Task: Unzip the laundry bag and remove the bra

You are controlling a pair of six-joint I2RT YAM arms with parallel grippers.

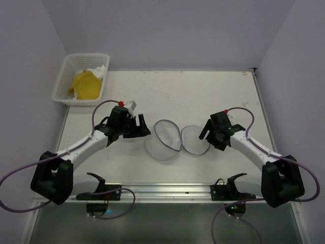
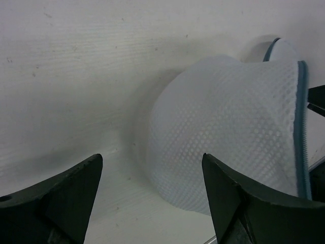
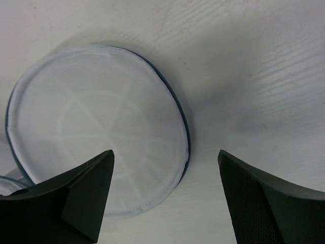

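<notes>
Top view: the laundry bag (image 1: 175, 140) lies open in two halves mid-frame on the worktop (image 1: 203, 91), with the left hand (image 1: 143, 125) and right hand (image 1: 205, 133) flanking its edges.
Left wrist: hand spread, empty; the mesh dome is at right.
Right wrist: hand spread, empty; the flat disc is upper left.

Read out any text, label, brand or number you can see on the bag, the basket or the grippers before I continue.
None: no readable text in any view.
Laundry bag: plain white mesh with a dark zipper edge, no tag or print showing.
White basket and the yellow item in it: no lettering visible.
Left gripper and right gripper: plain black fingers, no markings.
</notes>
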